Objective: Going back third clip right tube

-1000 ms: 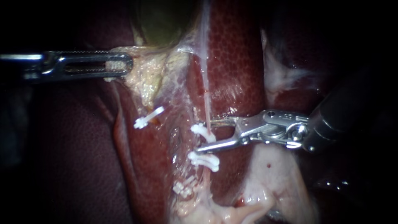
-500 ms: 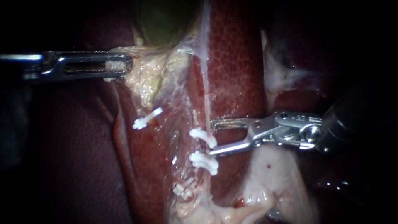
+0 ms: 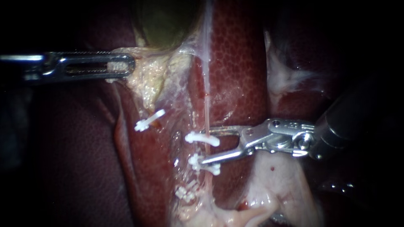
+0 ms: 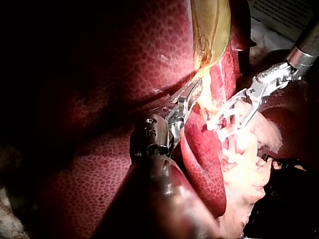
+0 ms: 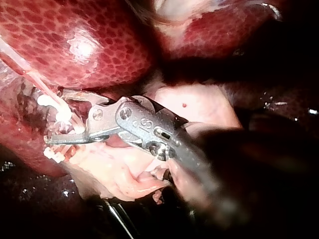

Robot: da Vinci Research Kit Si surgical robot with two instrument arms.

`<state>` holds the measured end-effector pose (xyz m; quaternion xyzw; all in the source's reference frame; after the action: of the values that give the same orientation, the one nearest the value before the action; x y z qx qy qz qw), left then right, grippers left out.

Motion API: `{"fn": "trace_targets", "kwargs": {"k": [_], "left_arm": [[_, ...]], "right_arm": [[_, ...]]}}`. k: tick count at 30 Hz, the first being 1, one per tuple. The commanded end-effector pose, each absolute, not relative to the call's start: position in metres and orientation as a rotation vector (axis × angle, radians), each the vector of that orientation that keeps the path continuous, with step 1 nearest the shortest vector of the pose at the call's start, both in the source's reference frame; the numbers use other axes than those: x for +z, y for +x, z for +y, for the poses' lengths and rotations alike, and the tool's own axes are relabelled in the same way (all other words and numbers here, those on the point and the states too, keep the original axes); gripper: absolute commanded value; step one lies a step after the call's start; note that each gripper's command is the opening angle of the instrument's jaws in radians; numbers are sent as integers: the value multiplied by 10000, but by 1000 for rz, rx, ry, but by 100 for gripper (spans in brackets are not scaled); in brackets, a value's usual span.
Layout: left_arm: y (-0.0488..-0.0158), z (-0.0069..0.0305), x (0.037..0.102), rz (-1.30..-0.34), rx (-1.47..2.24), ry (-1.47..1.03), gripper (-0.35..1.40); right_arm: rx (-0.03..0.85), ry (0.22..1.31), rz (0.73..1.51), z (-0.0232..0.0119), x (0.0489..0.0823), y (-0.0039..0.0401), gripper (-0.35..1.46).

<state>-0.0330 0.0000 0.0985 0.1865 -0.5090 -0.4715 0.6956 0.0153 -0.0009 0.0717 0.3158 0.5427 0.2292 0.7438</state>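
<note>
White plastic on pink tissue. Nearest the camera, the lowest clip [image 3: 187, 192] sits beside the whitish tissue [image 3: 273, 180]. The middle clip [image 3: 205, 164] is just beyond it and the top clip [image 3: 202, 138] beyond that. The upper two plainly cross the thin right tube [image 3: 207, 111]; the lowest seems to lie on its line, though I cannot be sure.

On that count the third clip looks placed and closed. What is left, I judge, is only to draw my right instrument [image 3: 206, 144] clear.

Its hand is spread. The top clip lies in the gap between the two jaws and the lower jaw's tip rests at the middle clip. I cannot tell whether either jaw touches the top clip. So the withdrawal is not finished, and the hand must back off without snagging a clip or tugging the tube.

A fourth clip [image 3: 149, 120] sits apart to the left.

Farther off, my left instrument [image 3: 131, 66] has its hand pressed together on pale fatty tissue [image 3: 147, 80] under the gallbladder [image 3: 168, 21], with the liver [image 3: 240, 63] alongside. No container shows in any view.
</note>
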Motion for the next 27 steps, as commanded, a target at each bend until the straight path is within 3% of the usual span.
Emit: {"fn": "trace_targets", "kwargs": {"k": [1,10,18,27], "left_arm": [[-330,0,985,-1136,-1052,417,-35],[-329,0,985,-1136,-1052,417,-35],[-329,0,985,-1136,-1052,417,-35],[-331,-1,986,-1136,-1052,416,-35]], "right_arm": [[500,696,1189,-5,715,149,60],[498,649,1190,21,692,102,60],[342,567,1228,33,644,76,60],[266,538,1249,44,590,62,60]]}}
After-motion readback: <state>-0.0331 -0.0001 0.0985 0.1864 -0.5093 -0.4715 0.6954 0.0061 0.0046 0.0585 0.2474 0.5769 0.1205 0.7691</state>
